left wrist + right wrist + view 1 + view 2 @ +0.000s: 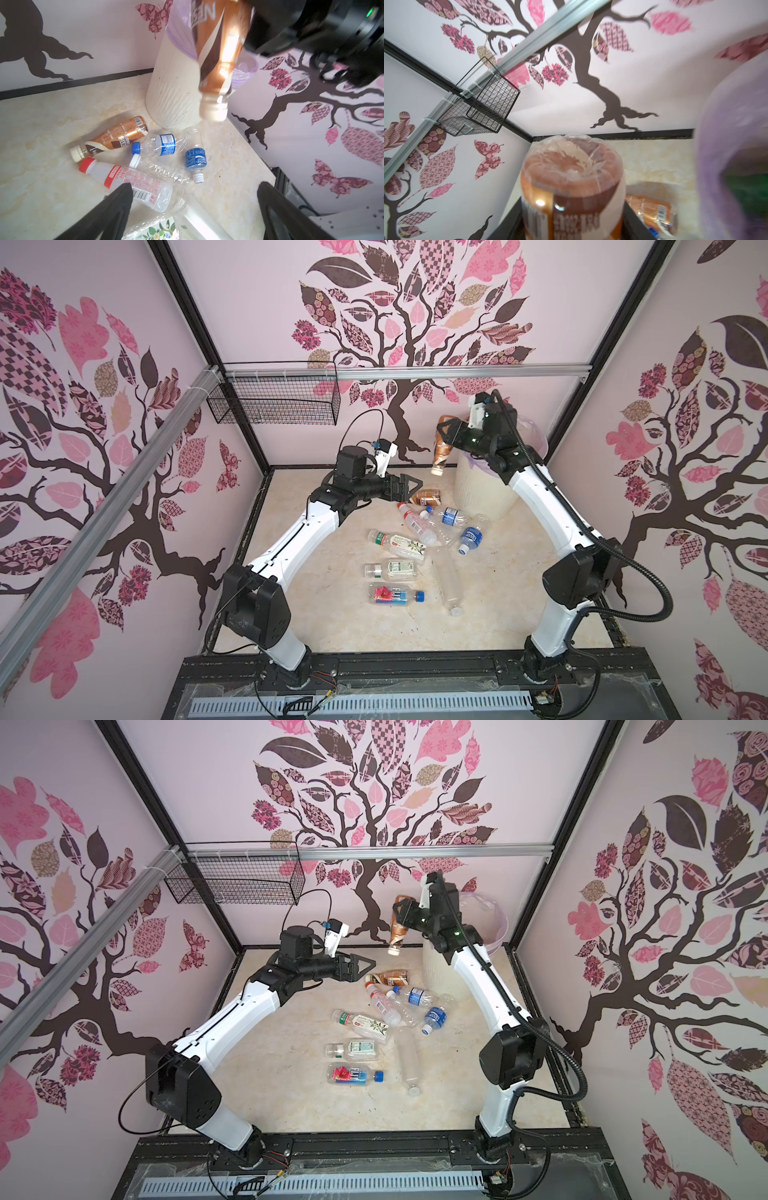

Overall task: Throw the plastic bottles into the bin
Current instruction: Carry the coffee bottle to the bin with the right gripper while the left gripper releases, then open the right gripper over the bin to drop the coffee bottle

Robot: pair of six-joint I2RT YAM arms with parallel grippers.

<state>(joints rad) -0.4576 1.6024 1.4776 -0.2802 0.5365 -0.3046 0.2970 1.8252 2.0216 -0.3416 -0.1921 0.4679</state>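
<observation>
Grips brown bottle cap-down in right gripper at 9 o'clock of bin, short of rim, left gripper gaping empty above floor bottles; risks bouncing off outside wall if let go before clearing rim.

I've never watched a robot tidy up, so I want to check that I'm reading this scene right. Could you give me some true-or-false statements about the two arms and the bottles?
1. The right arm's jaws hold a brown-gold plastic bottle cap down. True.
2. The left arm's jaws grip a bottle too. False: they stand open and empty.
3. A second brown-gold bottle lies beside the round cream-white ribbed bin. True.
4. The black wire mesh basket stands next to that bin. False: it hangs from the silver rail on the wall.
5. Every lying bottle has a blue cap. False: the white bottle has a red cap.
</observation>
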